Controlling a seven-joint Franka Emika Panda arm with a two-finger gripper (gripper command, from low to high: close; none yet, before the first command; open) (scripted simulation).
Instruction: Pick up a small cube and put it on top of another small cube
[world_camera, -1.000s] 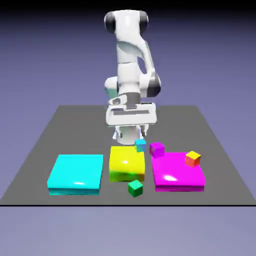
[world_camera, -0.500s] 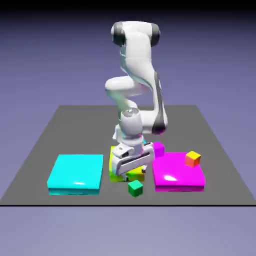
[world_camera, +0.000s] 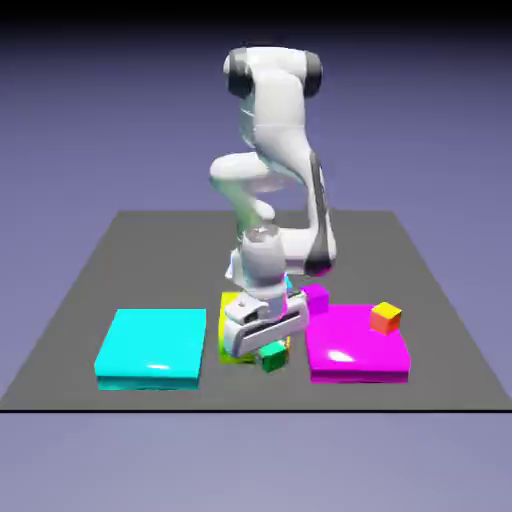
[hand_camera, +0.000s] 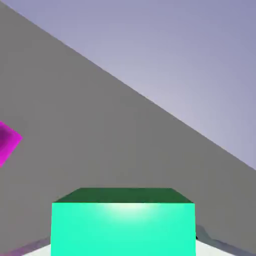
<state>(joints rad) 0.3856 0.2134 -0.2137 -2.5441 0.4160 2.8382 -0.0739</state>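
Table edge (hand_camera: 125, 125) runs diagonally, hand view | tool (world_camera: 272, 348) clamped on green cube (world_camera: 272, 357)

Cyan block (world_camera: 152, 347): smooth, glossy, plastic-like. Magenta block (world_camera: 356, 343): same finish, bright highlight. Green cube (hand_camera: 123, 229): smooth face, soft sheen. Table (world_camera: 200, 260): matt, dark grey. Arm (world_camera: 275, 110): smooth, white, apparently plastic; material uncertain at this resolution.

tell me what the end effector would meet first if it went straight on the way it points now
Probably the grey tabletop, with the green cube held in the end effector touching down first; the gap below is hard to judge.
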